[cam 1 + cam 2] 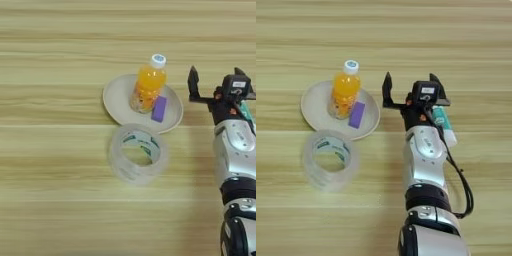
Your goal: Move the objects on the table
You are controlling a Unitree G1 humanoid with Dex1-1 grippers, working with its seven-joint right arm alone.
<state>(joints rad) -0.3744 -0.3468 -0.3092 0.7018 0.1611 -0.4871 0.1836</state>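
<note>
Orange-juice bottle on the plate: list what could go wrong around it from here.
1. The orange-juice bottle stands upright on the plate, tall and narrow; a sideways bump from the open hand could tip it.
2. The purple block lies right beside it and could get knocked off.
3. The glue stick lies half hidden beside the forearm, which may sweep it away.

The plate [312, 102] sits on the table [384, 35], left of the middle. The juice bottle [344, 90] stands upright on the plate, and the small block [357, 114] lies on the plate too, just right of the bottle and touching it. The tape roll [330, 160] lies flat in front of the plate, touching its near rim. The gripper [410, 84] is right of the plate. The glue stick [444, 125] lies on the table just right of the arm [426, 160], partly hidden behind it.
</note>
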